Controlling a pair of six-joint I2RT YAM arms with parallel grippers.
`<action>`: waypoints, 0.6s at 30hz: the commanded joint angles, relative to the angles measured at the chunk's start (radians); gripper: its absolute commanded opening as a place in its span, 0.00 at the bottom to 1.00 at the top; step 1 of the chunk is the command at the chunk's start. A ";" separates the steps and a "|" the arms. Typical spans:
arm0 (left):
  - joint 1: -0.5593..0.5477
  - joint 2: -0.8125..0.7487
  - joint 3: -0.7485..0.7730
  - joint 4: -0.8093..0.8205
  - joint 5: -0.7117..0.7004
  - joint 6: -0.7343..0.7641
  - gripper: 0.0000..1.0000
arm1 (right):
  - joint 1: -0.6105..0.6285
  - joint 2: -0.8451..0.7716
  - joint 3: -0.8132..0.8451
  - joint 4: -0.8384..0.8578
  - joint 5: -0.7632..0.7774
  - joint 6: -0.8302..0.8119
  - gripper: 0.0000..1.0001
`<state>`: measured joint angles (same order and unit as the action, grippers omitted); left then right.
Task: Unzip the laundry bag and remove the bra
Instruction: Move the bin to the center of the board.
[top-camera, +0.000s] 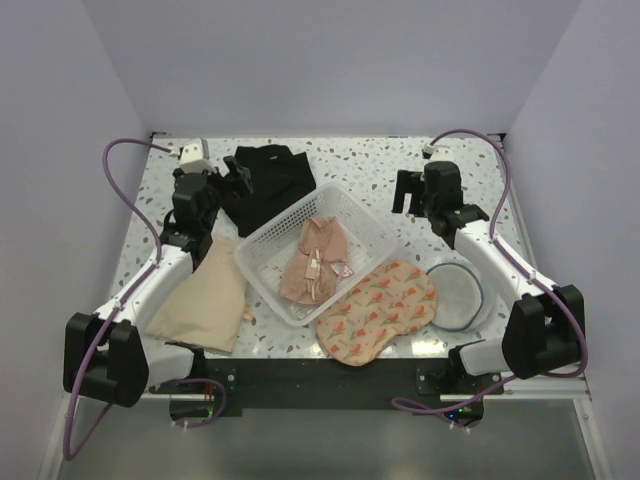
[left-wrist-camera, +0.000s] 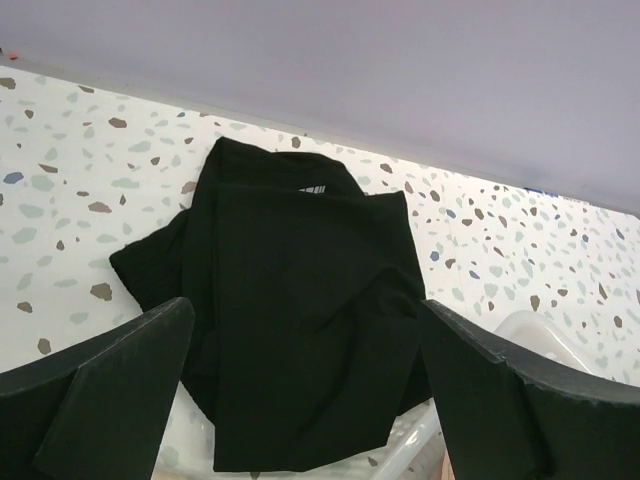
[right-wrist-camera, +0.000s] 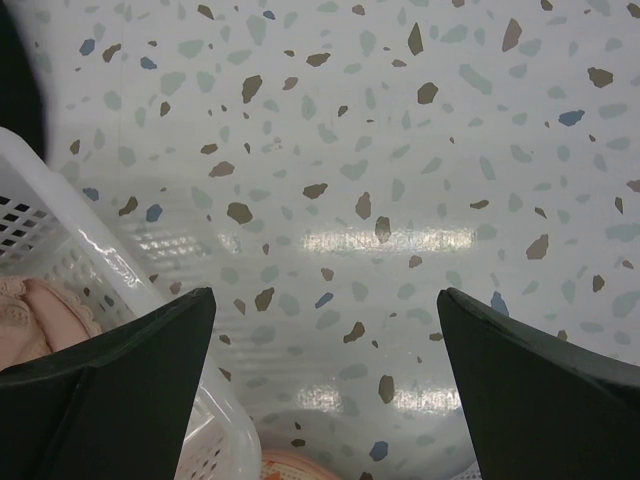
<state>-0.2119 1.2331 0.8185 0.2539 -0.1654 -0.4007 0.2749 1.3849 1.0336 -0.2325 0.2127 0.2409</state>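
A beige folded cloth (top-camera: 200, 300) is lying at the left. The left gripper (top-camera: 240, 178) is hovering, fingers spread wide and empty, over a black folded garment (top-camera: 275, 185). A pale pink bra (top-camera: 315, 262) is lying inside the white slotted plastic basket (top-camera: 262, 262). A peach floral pad (top-camera: 378, 308) is sitting just beside the round white mesh laundry bag (top-camera: 458, 295). The right gripper (top-camera: 403, 192) is hanging agape, holding nothing, above the speckled table (top-camera: 370, 165).

You have the right gripper (right-wrist-camera: 325, 295), fingers spread wide above speckled table (right-wrist-camera: 400, 150); at left, a white basket (right-wrist-camera: 90, 250) corner holding a pink garment (right-wrist-camera: 40, 310).
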 joint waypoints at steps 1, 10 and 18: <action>-0.004 -0.018 -0.001 0.042 -0.008 -0.004 1.00 | 0.007 -0.012 0.031 0.004 -0.021 -0.018 0.99; -0.003 -0.083 -0.022 0.061 0.095 -0.004 1.00 | 0.029 0.016 0.109 -0.076 -0.111 -0.051 0.99; -0.003 -0.118 0.017 -0.028 0.057 -0.020 1.00 | 0.101 0.046 0.195 -0.215 -0.020 -0.104 0.99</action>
<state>-0.2119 1.1374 0.7982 0.2642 -0.0971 -0.4061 0.3405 1.4185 1.1645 -0.3481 0.1566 0.1925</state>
